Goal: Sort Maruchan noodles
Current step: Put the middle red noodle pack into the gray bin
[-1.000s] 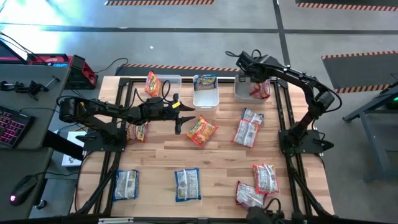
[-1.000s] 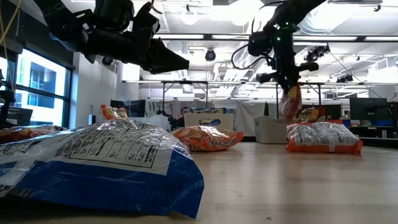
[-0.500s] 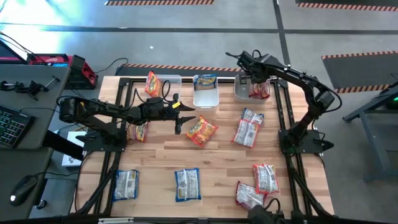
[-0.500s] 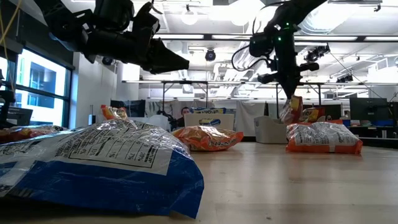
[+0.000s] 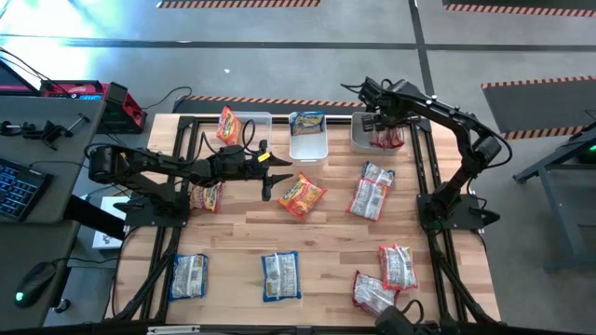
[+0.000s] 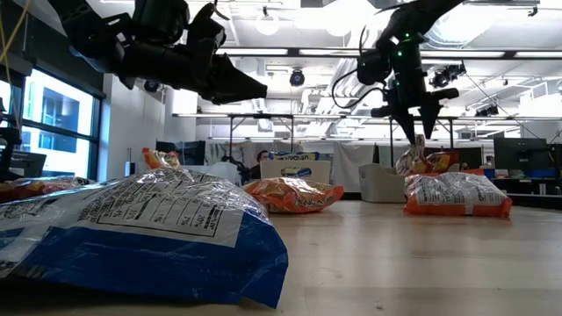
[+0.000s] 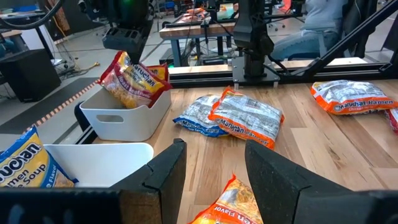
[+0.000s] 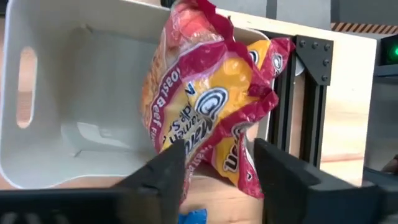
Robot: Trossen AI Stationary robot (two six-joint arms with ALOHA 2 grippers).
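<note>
Three bins (image 5: 308, 138) line the far edge of the table (image 5: 326, 242), and I have the right gripper (image 5: 380, 119) over the right-hand bin (image 5: 371, 137), where a red-and-yellow packet (image 8: 208, 118) leans against the wall with a corner poking over the rim. In the right wrist view my fingers (image 8: 163, 171) stand apart with a clear gap on either side of the wrapper, so I judge the packet released and nothing held. To finish this step well I would lift straight up without brushing the wrapper, since it sits propped up and a nudge could tip it out over the rim.

The left gripper (image 5: 267, 174) hangs above the table's middle, just beside an orange packet (image 5: 301, 194); its jaws are parted and empty in the left wrist view, with that packet's corner showing between them.

The remaining noodles lie loose: a blue-and-white and an orange-and-white one near the right side, two more at the near right corner (image 5: 388, 275), two blue-and-white ones (image 5: 279, 275) along the near edge, and one partly under the left arm (image 5: 206, 196).

From overhead, the right arm covers much of its bin, so I cannot tell how many packets are already inside. The near-corner packet is cut off by the left wrist view's edge.
</note>
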